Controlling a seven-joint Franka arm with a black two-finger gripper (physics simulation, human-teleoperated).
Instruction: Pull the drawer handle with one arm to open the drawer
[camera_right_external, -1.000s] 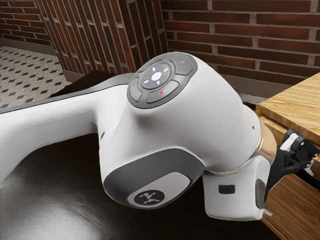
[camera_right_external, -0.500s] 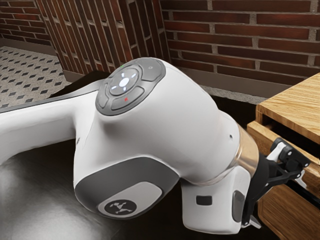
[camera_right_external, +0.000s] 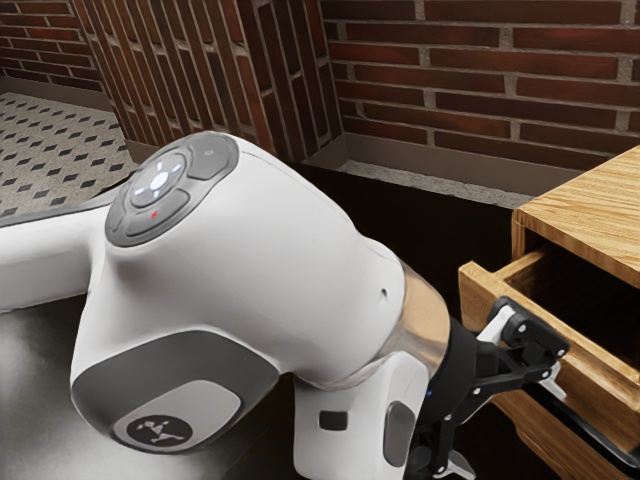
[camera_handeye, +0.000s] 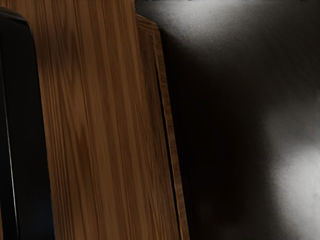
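A wooden cabinet (camera_right_external: 597, 208) stands at the exterior view's right. Its top drawer (camera_right_external: 488, 292) is pulled partly out, and the dark inside shows behind the front panel. A black bar handle (camera_right_external: 592, 436) runs along the drawer front. My black gripper (camera_right_external: 533, 358) sits at the handle's far end, with its fingers closed around the bar. In the wrist view the wooden drawer front (camera_handeye: 100, 130) is very close, with the black handle (camera_handeye: 20, 130) beside it.
The big white arm body (camera_right_external: 240, 330) blocks most of the dark tabletop (camera_right_external: 430, 220). A brick wall (camera_right_external: 480, 70) runs behind the table. A tiled floor (camera_right_external: 50, 150) shows at the far left.
My hand has drawn back toward the exterior view's left and downward. The drawer has slid out with it, from nearly flush to clearly open.
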